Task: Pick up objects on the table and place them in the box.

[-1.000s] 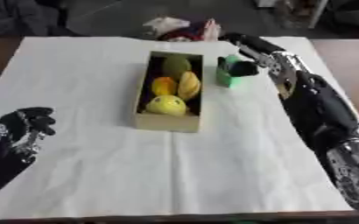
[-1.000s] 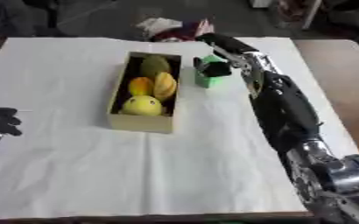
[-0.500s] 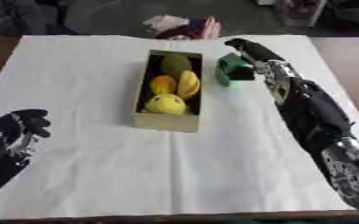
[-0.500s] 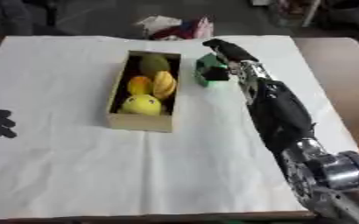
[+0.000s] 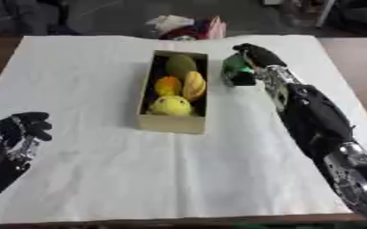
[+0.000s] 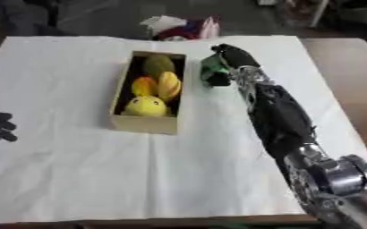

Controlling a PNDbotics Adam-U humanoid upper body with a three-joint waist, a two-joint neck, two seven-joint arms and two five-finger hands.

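Note:
A narrow cardboard box (image 5: 151,122) stands lengthwise in the middle of the white cloth. It holds a green fruit, an orange one, a yellow-orange one and a yellow round toy (image 5: 171,105). Just right of the box's far end sits a green object (image 5: 235,74). My right hand (image 5: 252,55) lies over its top and right side with fingers curled round it. My left hand (image 5: 22,129) rests at the lower left, fingers curled, holding nothing.
The white cloth (image 5: 100,179) covers most of the brown table (image 5: 355,58). Beyond its far edge lies a pile of red, white and pink items (image 5: 188,27). My right forearm (image 5: 316,116) stretches along the cloth's right side.
My right hand has drawn in and closed over the green object, which has shifted slightly left toward the box. The left hand stays low at the left.

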